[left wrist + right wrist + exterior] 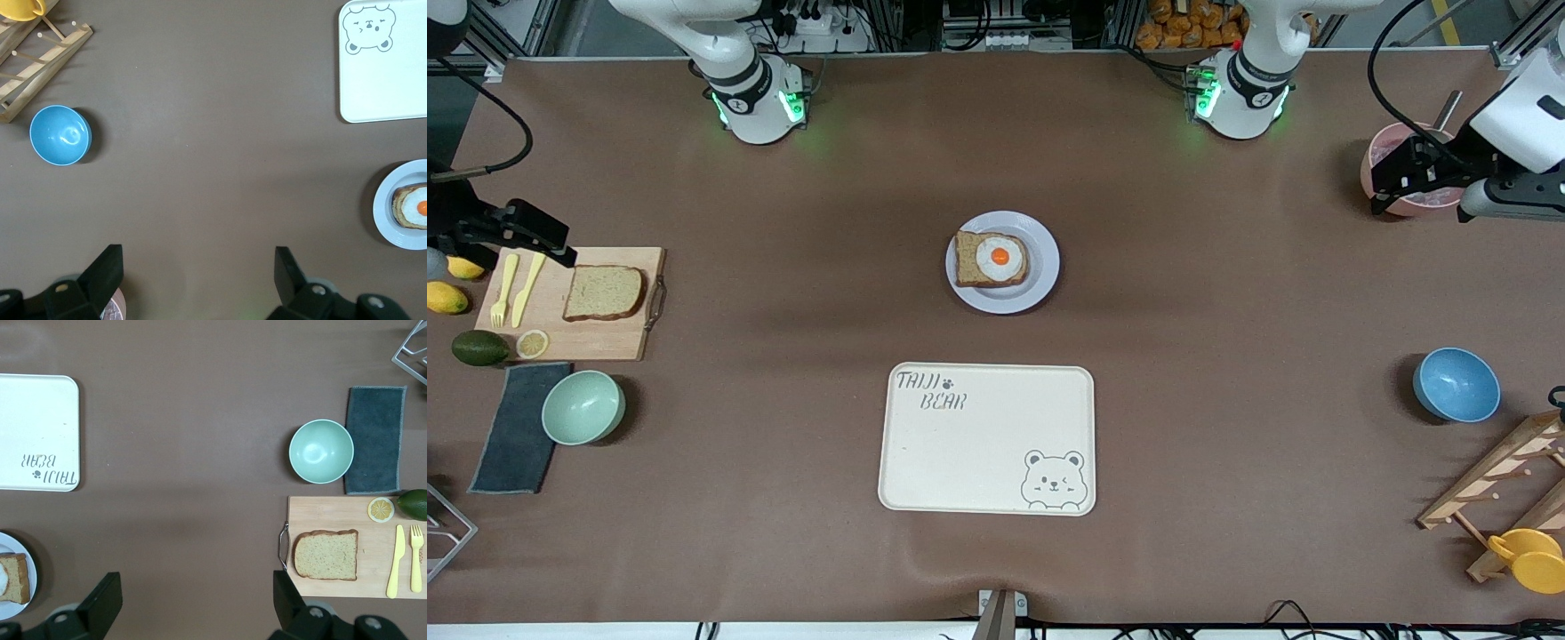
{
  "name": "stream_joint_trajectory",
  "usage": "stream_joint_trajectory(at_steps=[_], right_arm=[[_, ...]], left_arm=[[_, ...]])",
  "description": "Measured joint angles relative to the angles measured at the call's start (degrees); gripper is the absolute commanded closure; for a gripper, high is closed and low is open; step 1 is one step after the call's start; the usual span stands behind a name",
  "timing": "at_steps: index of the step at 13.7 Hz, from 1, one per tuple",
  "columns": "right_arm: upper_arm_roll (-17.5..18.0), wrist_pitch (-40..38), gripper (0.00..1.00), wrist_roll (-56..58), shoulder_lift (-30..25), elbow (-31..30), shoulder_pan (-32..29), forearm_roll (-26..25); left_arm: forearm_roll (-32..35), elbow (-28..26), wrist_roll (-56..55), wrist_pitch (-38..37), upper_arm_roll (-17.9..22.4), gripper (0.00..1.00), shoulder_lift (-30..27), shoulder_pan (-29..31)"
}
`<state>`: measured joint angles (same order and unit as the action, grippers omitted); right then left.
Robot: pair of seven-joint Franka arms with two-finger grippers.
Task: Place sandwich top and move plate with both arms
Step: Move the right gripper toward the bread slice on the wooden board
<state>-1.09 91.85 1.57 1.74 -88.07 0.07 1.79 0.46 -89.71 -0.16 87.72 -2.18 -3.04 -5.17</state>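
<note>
The sandwich top (603, 292) (326, 555), a plain brown slice, lies on a wooden cutting board (596, 340) at the right arm's end of the table. The plate (1042, 242) (383, 208) (9, 541) sits mid-table and carries a bread slice with a fried egg (992, 259). My right gripper (516, 236) (197, 593) hangs open and empty high up near the board's inner end, beside the sandwich top. Open and empty too, my left gripper (1405, 182) (199, 267) hovers over a pink bowl (1392, 147) at the left arm's end.
A cream bear-printed tray (987, 440) lies nearer the front camera than the plate. A yellow fork and knife (516, 289) share the board. A mint bowl (583, 406), dark cloth (514, 427) and avocado (479, 348) sit nearby. A blue bowl (1456, 384) and wooden rack (1494, 484) occupy the left arm's end.
</note>
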Motion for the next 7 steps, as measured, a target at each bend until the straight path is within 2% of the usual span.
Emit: stream_joint_trajectory(at_steps=[7], right_arm=[[0.0,-0.3,0.00,0.0,0.0,-0.1,0.0,0.0]], left_arm=[[0.0,0.3,1.1,0.0,0.0,0.00,0.0,0.0]])
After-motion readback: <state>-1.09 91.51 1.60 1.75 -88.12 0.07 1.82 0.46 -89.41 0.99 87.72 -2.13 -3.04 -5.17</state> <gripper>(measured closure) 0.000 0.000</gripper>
